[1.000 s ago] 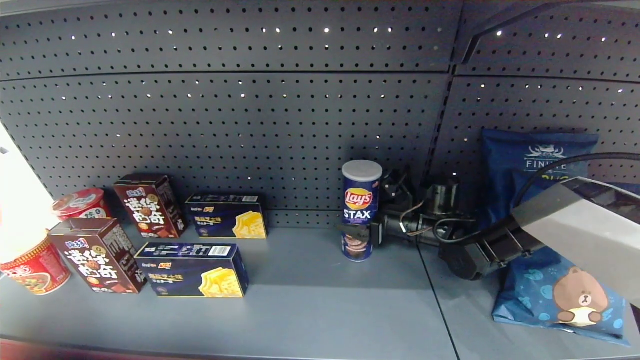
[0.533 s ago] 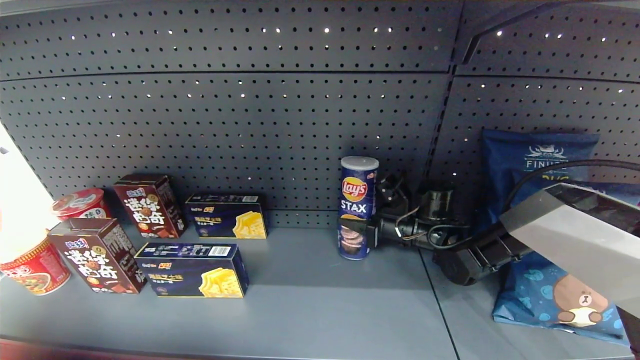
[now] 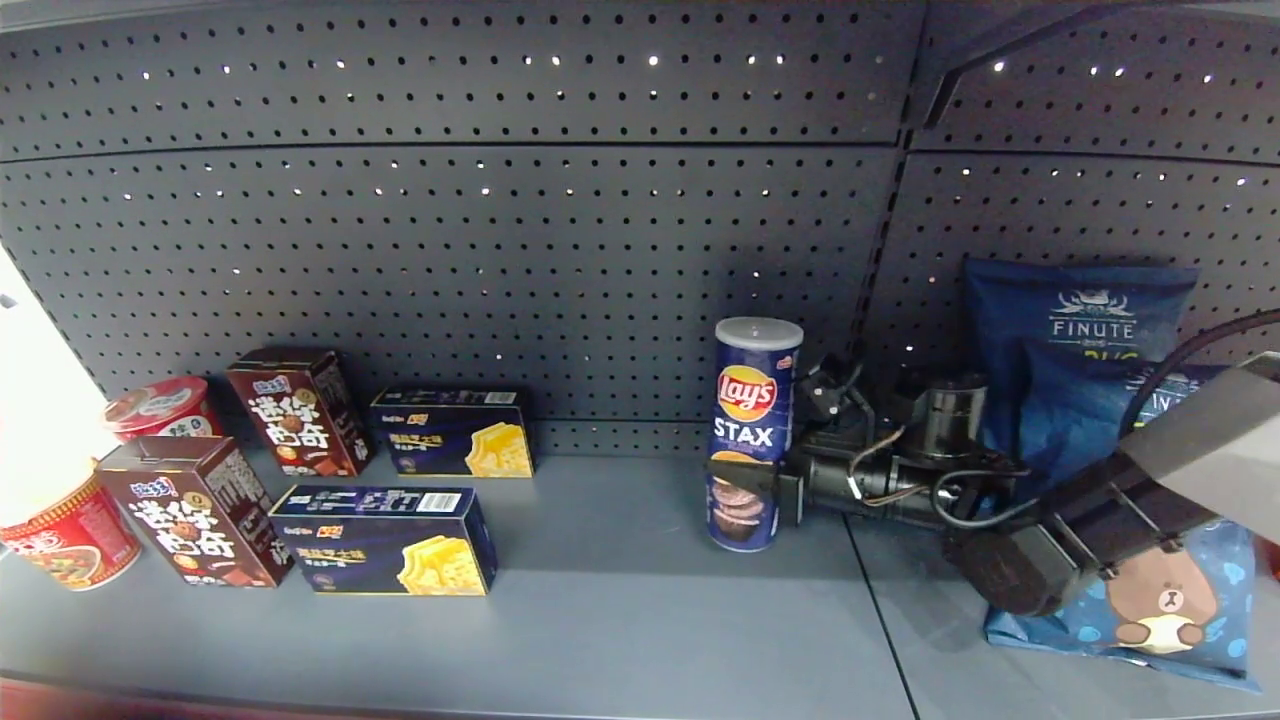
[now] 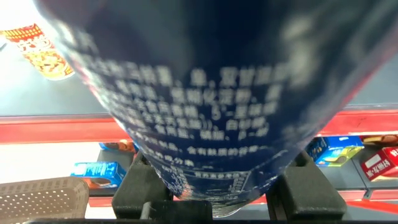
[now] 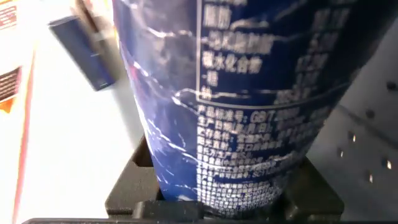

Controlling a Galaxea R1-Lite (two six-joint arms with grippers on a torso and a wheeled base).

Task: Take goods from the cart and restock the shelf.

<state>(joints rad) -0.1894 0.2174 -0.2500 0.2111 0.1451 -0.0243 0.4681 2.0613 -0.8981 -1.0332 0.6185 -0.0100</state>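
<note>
In the head view, a blue chip can [image 3: 757,400] is being held upright by the right gripper [image 3: 748,485], which is being pressed against its lower half from the side. The can is being kept at the grey shelf [image 3: 600,620], near the pegboard back [image 3: 450,250], between the dark boxes [image 3: 385,540] on the left and the blue snack bags [image 3: 1080,310] on the right. Whether its base is touching the shelf cannot be told. In the right wrist view, its printed back is being pinched between black fingers [image 5: 134,180]. In the left wrist view, a second blue can [image 4: 199,81] is being clamped by the left gripper [image 4: 211,196], with a mesh basket [image 4: 37,199] behind it.
</note>
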